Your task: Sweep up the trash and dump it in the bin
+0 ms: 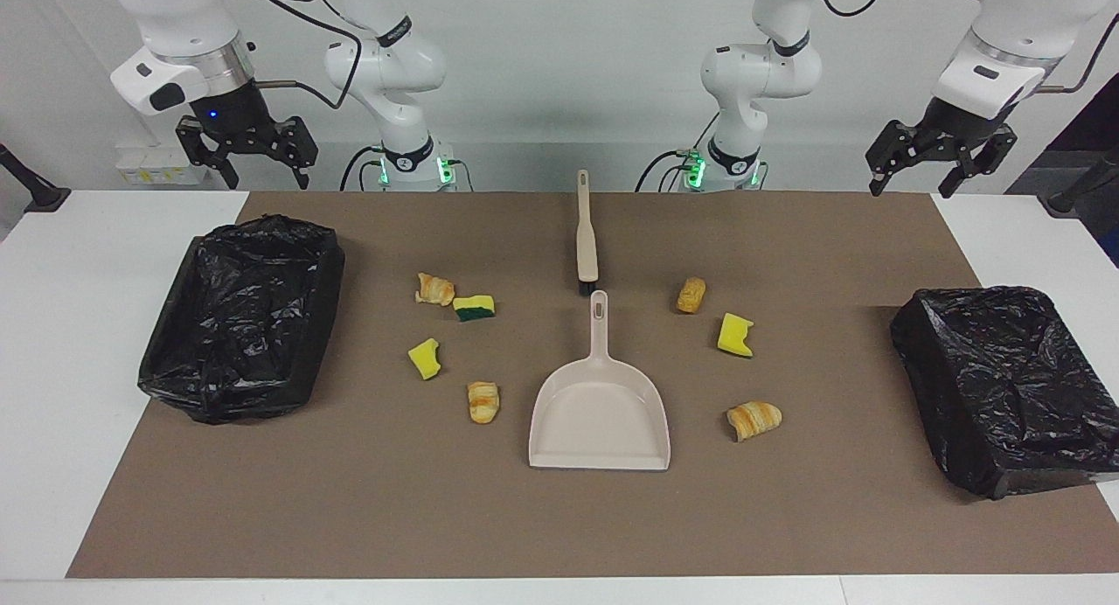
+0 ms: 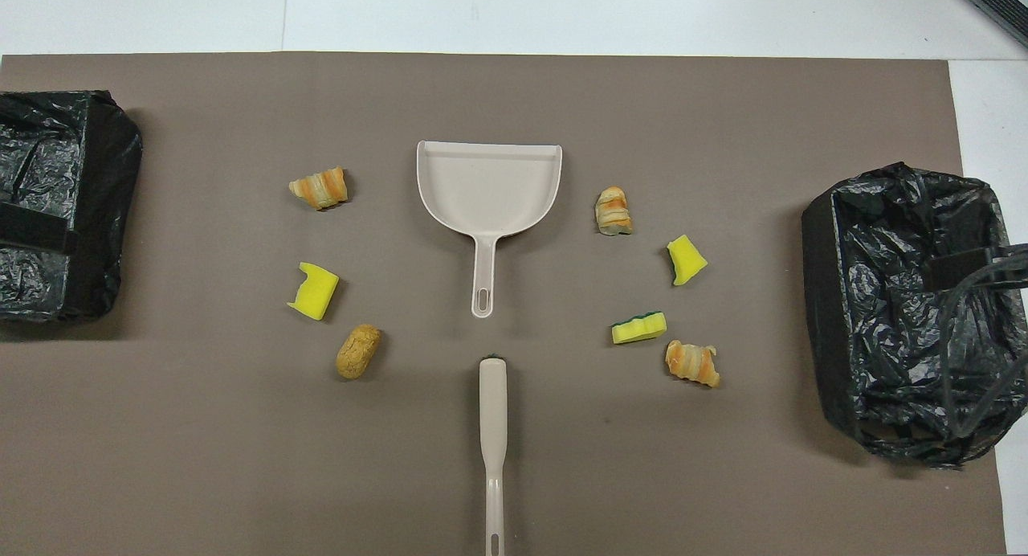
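Note:
Several trash pieces lie on the brown mat around a beige dustpan point(image 1: 600, 413) point(image 2: 488, 182). Toward the right arm's end are a pastry point(image 1: 434, 288), a green-faced sponge point(image 1: 474, 308), a yellow sponge point(image 1: 425, 358) and a pastry point(image 1: 483, 401). Toward the left arm's end are a pastry point(image 1: 691, 295), a yellow sponge point(image 1: 735, 335) and a pastry point(image 1: 754, 420). The beige brush point(image 1: 586, 238) point(image 2: 492, 427) lies nearer the robots, bristles by the dustpan's handle. My right gripper point(image 1: 249, 163) and left gripper point(image 1: 940, 163) hang open and empty, raised at the table's robot edge.
A black-bag-lined bin point(image 1: 240, 316) point(image 2: 104, 178) sits at the right arm's end of the mat. A second one point(image 1: 1005, 386) point(image 2: 819, 299) sits at the left arm's end. White table shows around the brown mat point(image 1: 350, 500).

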Controlling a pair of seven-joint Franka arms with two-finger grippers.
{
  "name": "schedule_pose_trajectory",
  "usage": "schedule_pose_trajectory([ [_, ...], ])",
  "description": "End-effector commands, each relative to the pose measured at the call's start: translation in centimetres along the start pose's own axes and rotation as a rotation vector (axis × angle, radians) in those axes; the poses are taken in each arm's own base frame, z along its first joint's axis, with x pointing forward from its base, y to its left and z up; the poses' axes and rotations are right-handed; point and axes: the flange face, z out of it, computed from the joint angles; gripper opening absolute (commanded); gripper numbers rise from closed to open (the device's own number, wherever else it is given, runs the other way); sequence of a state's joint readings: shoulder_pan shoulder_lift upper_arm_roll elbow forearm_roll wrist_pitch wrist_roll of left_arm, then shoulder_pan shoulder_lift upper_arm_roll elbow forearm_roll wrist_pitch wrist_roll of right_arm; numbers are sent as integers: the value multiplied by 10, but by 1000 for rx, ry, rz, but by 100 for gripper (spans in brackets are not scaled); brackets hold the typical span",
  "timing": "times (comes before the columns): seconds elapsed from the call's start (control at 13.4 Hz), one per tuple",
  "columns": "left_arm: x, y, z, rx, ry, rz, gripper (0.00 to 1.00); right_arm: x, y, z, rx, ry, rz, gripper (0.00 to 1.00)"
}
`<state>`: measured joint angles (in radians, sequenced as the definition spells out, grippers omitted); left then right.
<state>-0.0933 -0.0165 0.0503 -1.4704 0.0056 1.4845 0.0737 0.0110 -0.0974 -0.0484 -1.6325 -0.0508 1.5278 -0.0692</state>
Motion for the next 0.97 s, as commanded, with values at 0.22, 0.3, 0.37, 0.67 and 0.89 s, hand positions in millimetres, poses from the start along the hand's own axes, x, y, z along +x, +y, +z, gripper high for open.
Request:
schedule_pose_trajectory([
  [0.22, -8, -2, -1, -14, 6, -5, 100, -7, -2, 5, 22, 1, 17, 100],
  [0.3, -8, -1, 0, -14, 1, 2, 100, -7, -2, 4, 22, 6, 18, 100],
  [0.37, -8, 1, 0, -14, 1, 4, 100, -7, -2, 5, 22, 4, 18, 100],
  [0.67, -6, 3, -3, -13, 16, 2, 100, -7, -2, 5, 23, 3, 18, 100],
  [0.89, -7, 7, -2, -14, 6, 10, 100, -10, 0, 5, 22, -20, 13, 100],
])
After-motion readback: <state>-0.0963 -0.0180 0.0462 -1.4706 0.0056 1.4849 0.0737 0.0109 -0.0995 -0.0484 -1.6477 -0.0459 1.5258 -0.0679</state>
